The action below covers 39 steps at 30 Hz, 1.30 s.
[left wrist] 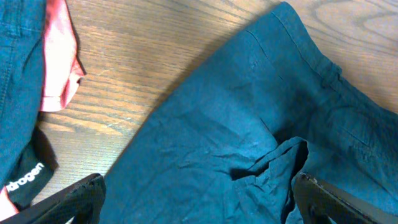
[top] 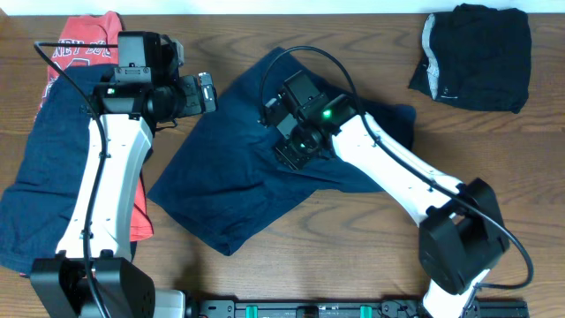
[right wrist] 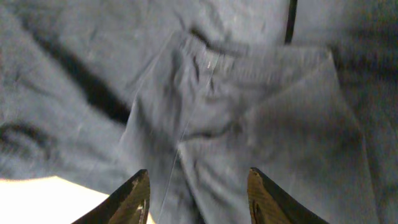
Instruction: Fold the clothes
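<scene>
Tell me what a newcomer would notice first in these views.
A dark blue garment sprawls across the middle of the table, with the right pincer open over it and the left pincer open at its upper left edge. A red shirt peeks out beneath a second blue garment at the left edge, and a black garment lies alone in the far right corner.

We find bare table (top: 335,265) open along the front and between the navy shorts (top: 238,177) and the black garment (top: 477,57); the left is crowded by the red shirt (top: 84,40) and a dark garment (top: 44,159); the right arm (top: 397,177) crosses the middle.
</scene>
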Available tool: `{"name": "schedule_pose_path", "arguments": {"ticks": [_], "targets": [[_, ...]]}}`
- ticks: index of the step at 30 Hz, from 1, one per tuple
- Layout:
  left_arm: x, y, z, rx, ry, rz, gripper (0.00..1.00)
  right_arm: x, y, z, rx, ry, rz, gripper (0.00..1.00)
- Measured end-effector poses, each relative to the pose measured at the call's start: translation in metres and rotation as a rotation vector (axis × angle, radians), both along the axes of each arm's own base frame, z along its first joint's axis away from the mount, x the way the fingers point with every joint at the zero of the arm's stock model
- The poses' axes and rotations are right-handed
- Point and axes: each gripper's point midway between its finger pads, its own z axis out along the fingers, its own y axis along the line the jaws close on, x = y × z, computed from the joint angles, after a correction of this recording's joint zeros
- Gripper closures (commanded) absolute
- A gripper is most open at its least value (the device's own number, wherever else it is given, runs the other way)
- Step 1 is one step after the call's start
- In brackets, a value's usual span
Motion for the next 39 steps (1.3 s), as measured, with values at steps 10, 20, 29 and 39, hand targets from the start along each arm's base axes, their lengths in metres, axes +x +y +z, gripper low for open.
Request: {"name": "schedule_pose_path", "arguments": {"ticks": [10, 20, 29, 39], "targets": [[0.001, 0.01, 0.0, 0.004, -0.001, 0.022, 0.02, 0.002, -0.006, -0.092, -0.153, 0.091, -0.018, 0.49], [0.001, 0.01, 0.0, 0.003, 0.0, 0.023, 0.02, -0.007, -0.021, -0.088, -0.219, 0.158, -0.1, 0.94], [0.001, 0.01, 0.0, 0.003, -0.002, 0.023, 0.02, 0.011, -0.03, -0.036, -0.234, 0.178, -0.173, 0.99], [0.002, 0.014, -0.001, 0.025, -0.002, 0.036, 0.02, -0.008, -0.052, -0.013, -0.291, 0.3, -0.22, 0.99]]}}
